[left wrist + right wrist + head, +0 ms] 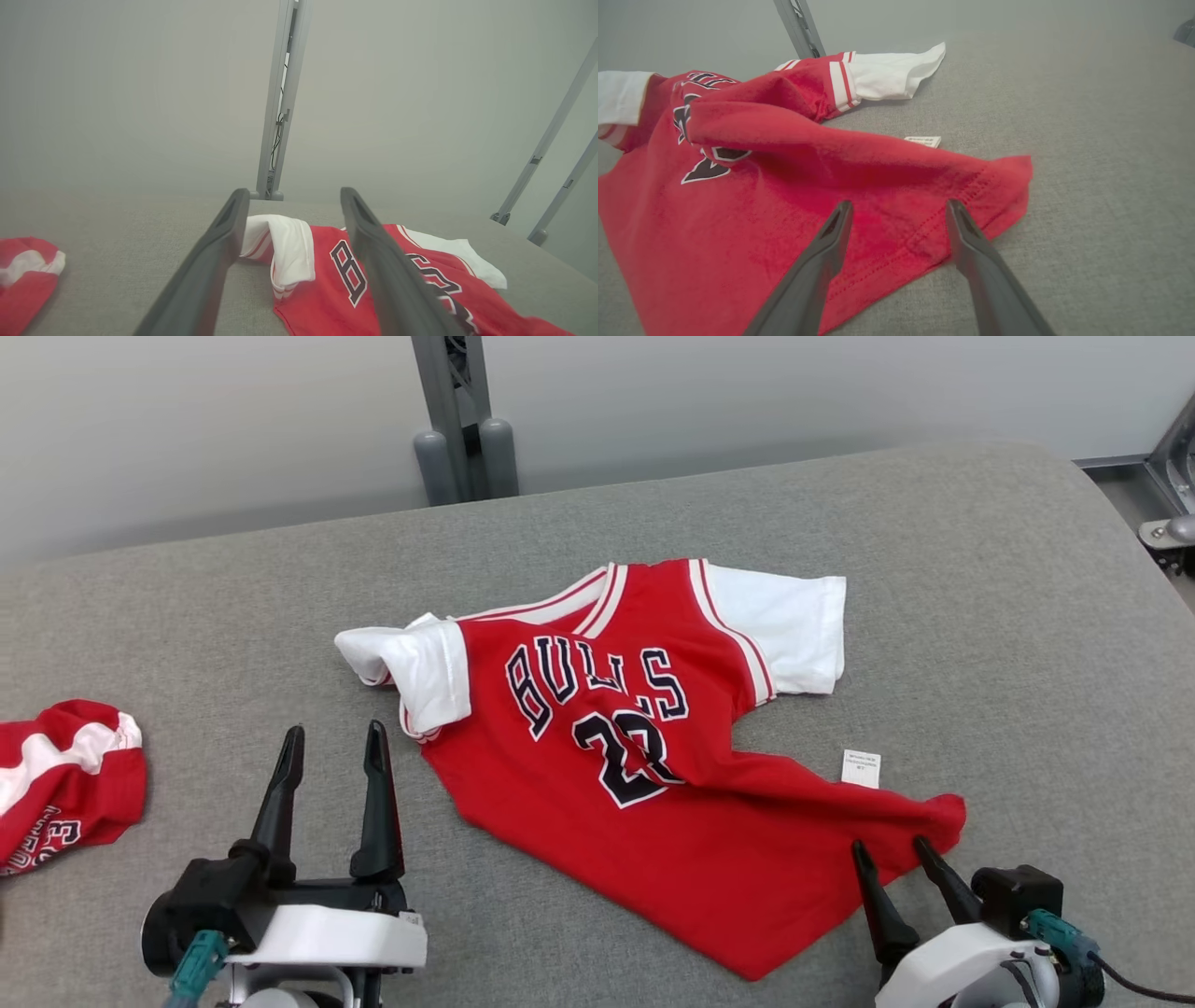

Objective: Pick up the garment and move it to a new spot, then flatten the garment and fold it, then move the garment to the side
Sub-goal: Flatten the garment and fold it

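The garment (644,775), a soft red jersey with white sleeves, is laid at the middle of the grey woven table (934,569). Flattening is judged unfinished, since a sleeve is curled at 9 o'clock and a ridge runs toward 4 o'clock. The left gripper (335,731) and right gripper (888,845) are held spread with nothing grasped, and folding and setting aside remain.

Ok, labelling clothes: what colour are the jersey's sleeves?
White: short sleeves of the red jersey, clearest in head view.

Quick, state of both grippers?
Left gripper: open, holding nothing.
Right gripper: open, holding nothing, poised at the hem corner of the red-and-white fabric jersey.
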